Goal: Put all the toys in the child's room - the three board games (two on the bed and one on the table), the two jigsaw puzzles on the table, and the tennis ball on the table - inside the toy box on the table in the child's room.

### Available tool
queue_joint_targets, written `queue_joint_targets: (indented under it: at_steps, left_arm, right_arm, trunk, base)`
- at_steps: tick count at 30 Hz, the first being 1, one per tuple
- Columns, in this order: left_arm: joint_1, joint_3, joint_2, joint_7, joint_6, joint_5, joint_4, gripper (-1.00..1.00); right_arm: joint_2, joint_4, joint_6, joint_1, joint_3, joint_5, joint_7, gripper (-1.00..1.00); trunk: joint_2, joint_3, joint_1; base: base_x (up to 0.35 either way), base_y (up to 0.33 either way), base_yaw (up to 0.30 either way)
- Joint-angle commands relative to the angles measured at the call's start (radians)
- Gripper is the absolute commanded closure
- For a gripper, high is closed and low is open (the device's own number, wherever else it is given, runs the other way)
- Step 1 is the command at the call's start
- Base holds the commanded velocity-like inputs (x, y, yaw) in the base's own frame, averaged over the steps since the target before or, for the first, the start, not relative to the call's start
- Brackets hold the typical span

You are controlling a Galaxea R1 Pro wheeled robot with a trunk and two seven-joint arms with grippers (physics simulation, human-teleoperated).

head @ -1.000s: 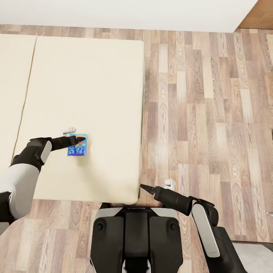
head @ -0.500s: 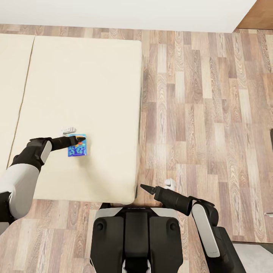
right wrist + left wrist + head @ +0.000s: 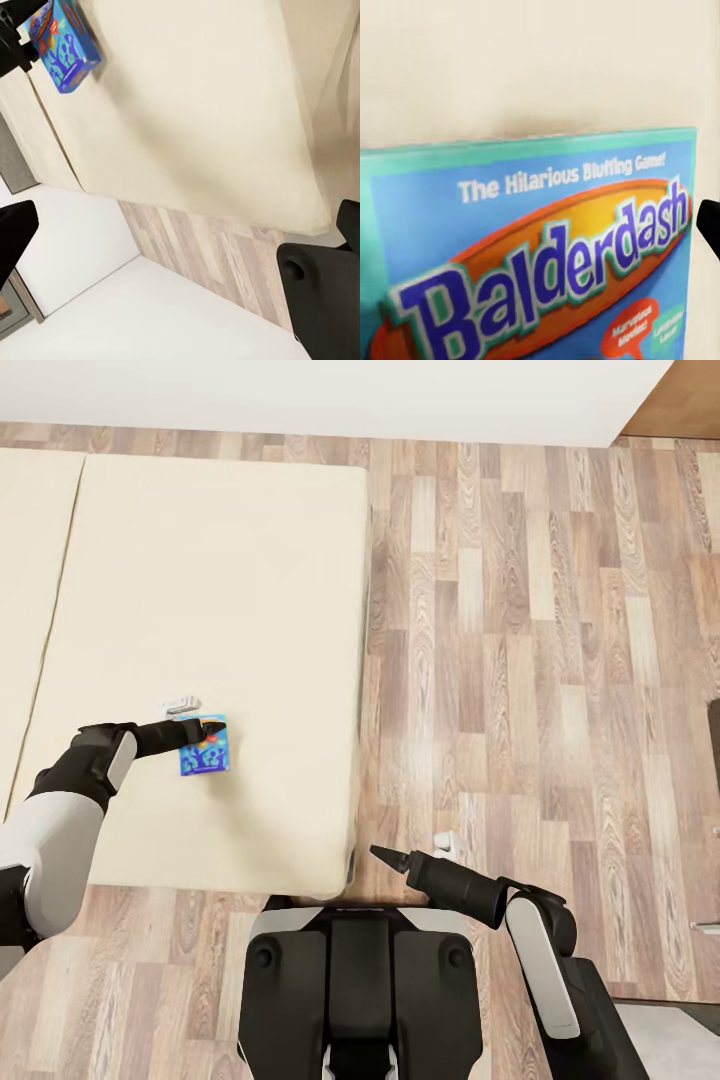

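The whole robot is drifting: the bed (image 3: 200, 610) edge is sliding slightly leftward in the head view since the earlier frames, while both arms and the blue board game (image 3: 207, 753) are keeping their places in frame. Left gripper (image 3: 203, 731) is sitting at the game's upper edge, lower left of the head view on the mattress, far nearer than the right gripper (image 3: 385, 855) hanging over the floor (image 3: 550, 660) at lower centre. Left's grip on the box cannot be judged; right's fingers are looking spread and empty in its wrist view.
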Motion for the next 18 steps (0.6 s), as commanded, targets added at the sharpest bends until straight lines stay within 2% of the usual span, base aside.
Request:
queue_joint_targets:
  at_steps: [1, 7, 18]
  left_arm:
    - [0.0, 0.005, -0.001, -0.007, 0.015, 0.0, 0.008, -1.0]
    - [0.0, 0.004, -0.001, -0.006, 0.016, 0.0, 0.008, -1.0]
    - [0.0, 0.005, 0.0, -0.007, 0.016, 0.001, 0.009, -1.0]
  right_arm:
    - [0.001, 0.0, 0.004, 0.0, -0.001, 0.007, 0.007, -1.0]
    - [0.001, 0.0, 0.004, 0.0, -0.001, 0.007, 0.007, -1.0]
    - [0.001, 0.0, 0.004, 0.001, -0.001, 0.007, 0.007, -1.0]
  trunk:
    - [-0.001, -0.001, 0.001]
    - [-0.001, -0.001, 0.001]
    - [-0.001, -0.001, 0.001]
  base:
    - [0.0, -0.004, 0.0]
    - [0.034, -0.053, 0.0]
    - [0.101, -0.075, 0.0]
